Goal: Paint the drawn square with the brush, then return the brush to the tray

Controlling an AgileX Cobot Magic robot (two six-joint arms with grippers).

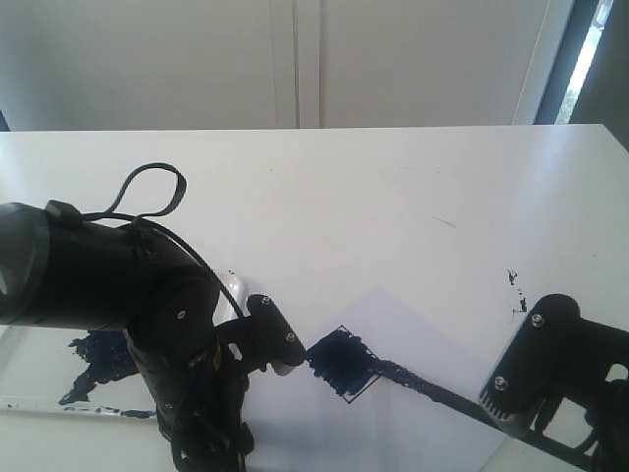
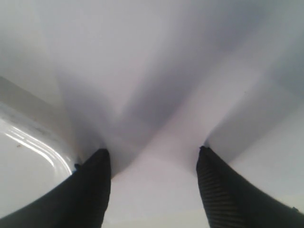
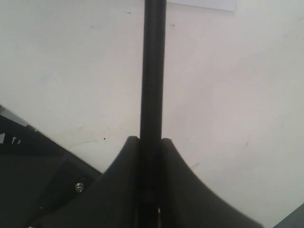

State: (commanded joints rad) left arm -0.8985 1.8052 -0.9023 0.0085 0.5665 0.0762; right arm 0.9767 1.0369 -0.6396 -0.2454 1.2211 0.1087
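Observation:
The brush [image 1: 432, 391] lies slanted low over the white paper [image 1: 403, 334], its dark tip on the drawn square [image 1: 343, 362], which is largely covered in dark blue paint. My right gripper [image 1: 503, 397] is shut on the brush handle [image 3: 153, 71], which runs straight out between the jaws of the right gripper [image 3: 149, 140]. My left gripper [image 1: 278, 344] rests at the paper's left edge beside the square. In the left wrist view the left gripper [image 2: 154, 156] is open, its fingers spread on the white sheet with nothing between them. The tray [image 1: 29, 369], smeared with blue paint, sits at the left.
The clear tray rim [image 2: 38, 147] shows right beside the left gripper's finger. The bulky black left arm [image 1: 108, 285] hides part of the tray. Dark paint specks [image 1: 516, 285] mark the white table [image 1: 393, 197] right of the paper.

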